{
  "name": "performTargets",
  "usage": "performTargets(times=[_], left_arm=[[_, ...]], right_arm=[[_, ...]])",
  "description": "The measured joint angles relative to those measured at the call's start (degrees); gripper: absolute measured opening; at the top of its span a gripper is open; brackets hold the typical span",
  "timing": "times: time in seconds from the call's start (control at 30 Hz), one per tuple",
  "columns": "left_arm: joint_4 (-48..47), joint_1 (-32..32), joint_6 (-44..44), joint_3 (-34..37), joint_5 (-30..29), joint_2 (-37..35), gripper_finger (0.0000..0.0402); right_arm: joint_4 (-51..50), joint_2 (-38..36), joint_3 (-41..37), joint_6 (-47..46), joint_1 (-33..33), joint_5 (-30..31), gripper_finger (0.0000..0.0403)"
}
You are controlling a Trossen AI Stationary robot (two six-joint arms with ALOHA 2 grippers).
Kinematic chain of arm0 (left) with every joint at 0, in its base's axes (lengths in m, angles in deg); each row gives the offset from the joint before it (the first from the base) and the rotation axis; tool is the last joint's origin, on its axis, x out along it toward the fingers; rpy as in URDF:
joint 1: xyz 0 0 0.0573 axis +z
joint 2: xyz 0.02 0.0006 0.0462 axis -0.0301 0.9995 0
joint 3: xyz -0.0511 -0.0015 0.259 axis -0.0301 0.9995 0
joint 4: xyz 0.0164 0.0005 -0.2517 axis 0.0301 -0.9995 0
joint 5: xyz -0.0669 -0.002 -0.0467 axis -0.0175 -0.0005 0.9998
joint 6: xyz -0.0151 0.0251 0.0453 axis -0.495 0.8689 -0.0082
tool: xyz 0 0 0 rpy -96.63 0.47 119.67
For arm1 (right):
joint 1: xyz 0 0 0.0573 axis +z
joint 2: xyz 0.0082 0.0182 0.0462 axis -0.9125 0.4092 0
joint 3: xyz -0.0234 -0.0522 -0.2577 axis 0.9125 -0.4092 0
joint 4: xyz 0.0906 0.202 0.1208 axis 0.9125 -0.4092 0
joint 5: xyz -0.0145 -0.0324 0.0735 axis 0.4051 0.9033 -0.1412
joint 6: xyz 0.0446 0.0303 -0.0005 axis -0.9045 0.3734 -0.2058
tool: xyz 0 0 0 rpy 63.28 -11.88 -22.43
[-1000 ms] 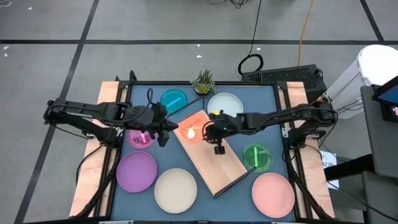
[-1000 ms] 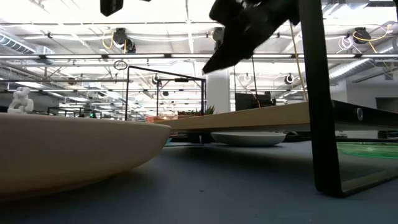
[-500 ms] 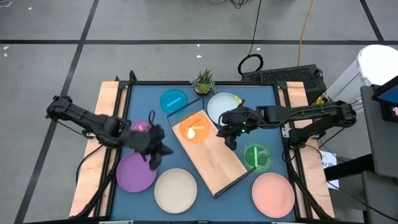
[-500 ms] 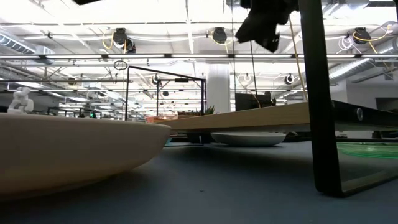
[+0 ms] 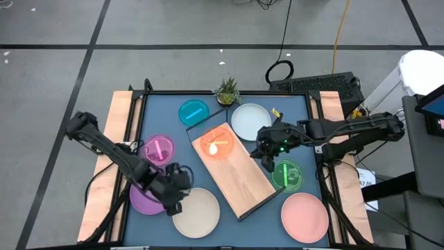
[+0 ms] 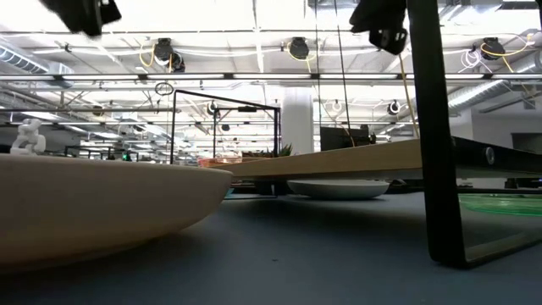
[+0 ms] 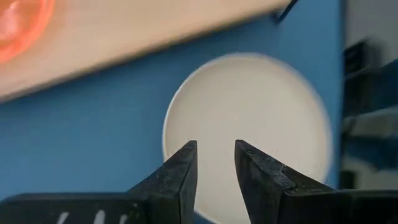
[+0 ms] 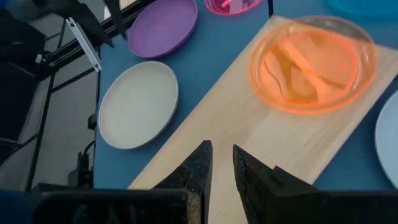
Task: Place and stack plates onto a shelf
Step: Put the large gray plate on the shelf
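Observation:
The wooden shelf stands slantwise mid-table on black wire legs, with the orange plate on its far end. On the tabletop lie the cyan, pale blue-white, magenta, purple, cream, green and salmon pink plates. My left gripper, narrowly open and empty, hovers over the cream plate's left rim. My right gripper, narrowly open and empty, hangs above the shelf's right edge, beside the green plate.
A small potted plant stands at the far edge. Wooden side boards flank the blue tabletop. The left arm lies across the purple plate. In the low view the shelf's black leg stands near, and the pale plate shows beyond the board.
My left gripper has left the magenta plate and swung toward the near edge, ending over the cream plate's rim. My right gripper has drawn away from the orange plate toward the table's right, to the shelf's right edge. The orange plate has stayed on the shelf.

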State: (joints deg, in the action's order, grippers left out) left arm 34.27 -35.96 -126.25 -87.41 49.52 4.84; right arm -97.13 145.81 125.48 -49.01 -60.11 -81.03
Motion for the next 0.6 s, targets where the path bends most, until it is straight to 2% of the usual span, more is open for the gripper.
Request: performTargets(times=[0.23,0.37,0.6], left_arm=[[-0.51,1.02,1.22,0.0,0.72,7.4,0.0113],[0.1,1.96,1.24,1.87,1.39,8.77,0.0114],[9.64,6.65,-0.27,12.59,11.21,6.01,0.0114]], right_arm=[[-6.17,-2.46,0.0,-1.6,2.41,-0.02,0.0051],[-8.51,-4.26,0.0,-1.58,3.55,-0.02,0.0051],[-9.22,-6.92,0.0,1.88,3.93,0.21,0.0051]])
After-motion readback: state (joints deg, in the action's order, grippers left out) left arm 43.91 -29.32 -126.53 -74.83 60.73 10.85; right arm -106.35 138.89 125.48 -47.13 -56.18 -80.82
